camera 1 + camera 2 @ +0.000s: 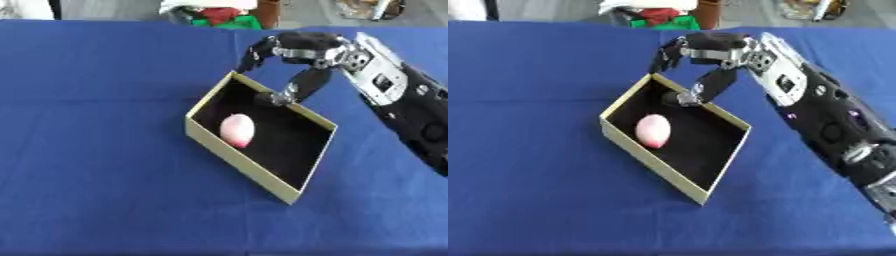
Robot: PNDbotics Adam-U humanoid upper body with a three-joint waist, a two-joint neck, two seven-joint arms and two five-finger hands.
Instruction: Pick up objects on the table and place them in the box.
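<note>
From the left eye view, the robot's black right hand (302,52) hangs over the far corner of the shallow tan cardboard box with a dark floor (234,156), fingers relaxed and apart, gripping nothing; the pale pink egg-shaped object (237,130) lies inside. In the right eye view, one fingertip (686,98) dips below the rim, so lifting away carelessly could snag the wall and drag the box across the blue cloth surface (527,165). The left hand is hidden.

We see a table (96,150) covered in blue cloth. Directly on it sits one open cardboard box (229,153) with a black inside, turned cornerwise; blue cloth spreads around the box on every side.
</note>
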